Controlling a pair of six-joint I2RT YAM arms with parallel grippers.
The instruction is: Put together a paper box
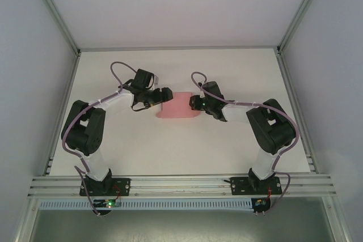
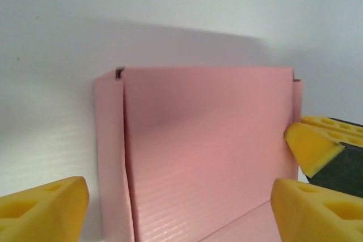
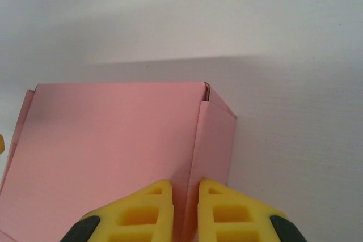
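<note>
With yellow right fingers (image 3: 147,211) narrow, pinching a side flap (image 3: 214,140) of the pink card paper box (image 3: 108,145), maybe to fold it. Holding left fingers (image 2: 45,208) wide around it, ready to steady.

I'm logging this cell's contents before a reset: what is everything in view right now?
paper box: one, pink, table centre, partly folded, between the pincers.
table: one, white, under everything.
frame rails: several, silver, along the table's edges.
cables: two, purple, one looped along each arm.
left pincer: one, yellow pads, open, at the box's left end.
right pincer: one, yellow pads, closed on the box's right side flap.
</note>
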